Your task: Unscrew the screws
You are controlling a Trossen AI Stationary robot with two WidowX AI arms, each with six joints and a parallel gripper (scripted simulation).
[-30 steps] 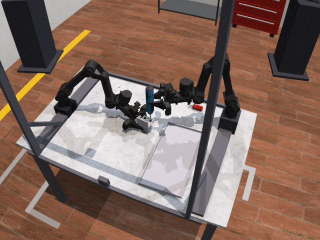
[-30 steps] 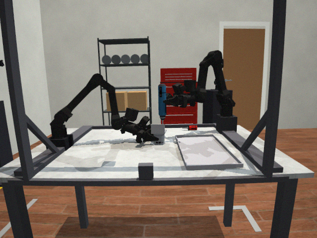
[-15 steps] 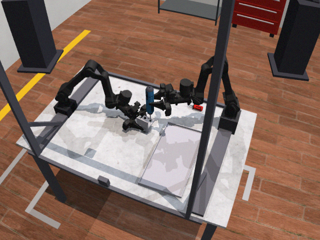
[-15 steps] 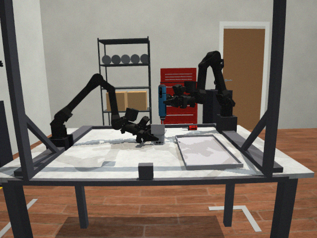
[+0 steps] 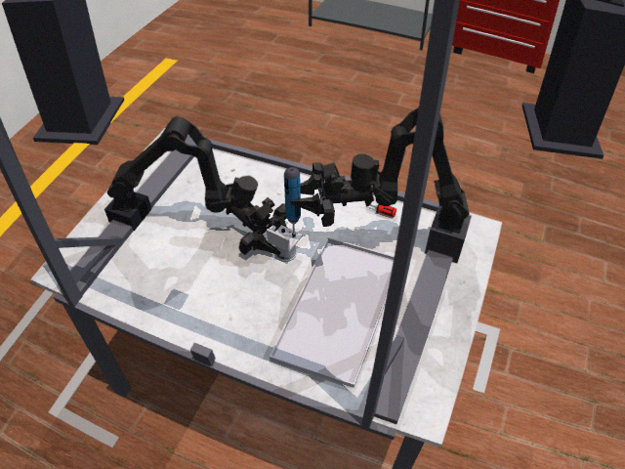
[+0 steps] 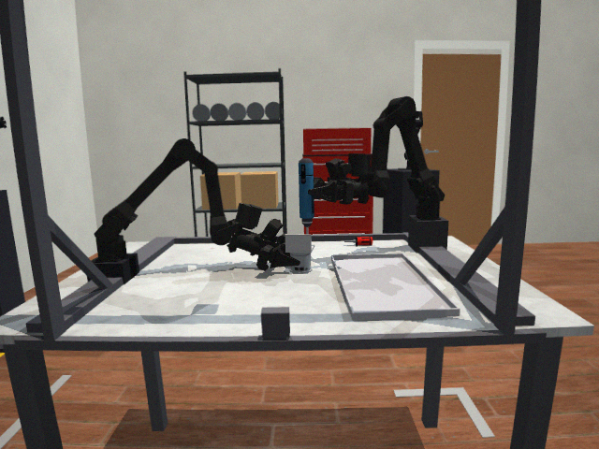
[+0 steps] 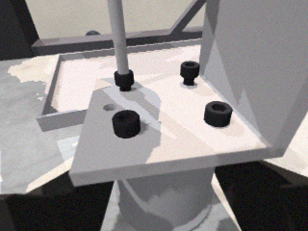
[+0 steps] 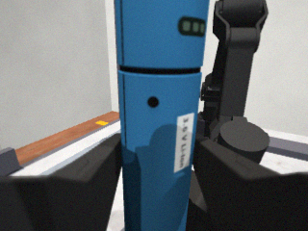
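Your left gripper (image 5: 284, 237) (image 6: 297, 261) (image 7: 163, 149): fingers partly open, clamped around the upright joint module (image 5: 287, 254) (image 6: 303, 264) (image 7: 164, 192), beneath its bracket (image 5: 278, 239) (image 6: 298, 243) (image 7: 168, 115). Your right gripper (image 5: 298, 195) (image 6: 309, 192) (image 8: 156, 140): fingers part-closed on the blue barrel of the electric screwdriver (image 5: 291, 188) (image 6: 305, 193) (image 7: 119, 38) (image 8: 159, 111), held upright, bit on one black socket-head screw (image 7: 124, 78); three other screws (image 7: 190, 70) stand in the bracket.

From my station I find only a very small change. Against the picture of one second ago, the electric screwdriver (image 5: 292, 199) (image 6: 305, 193) (image 8: 156, 111) seems to stand a little lower in the exterior view, and the right claw (image 5: 298, 194) (image 6: 312, 191) (image 8: 156, 140) seems to go down with it. The shift is so slight that I cannot be sure of it. Between half a second ago and now, I cannot tell any clear movement of the tool in either view.
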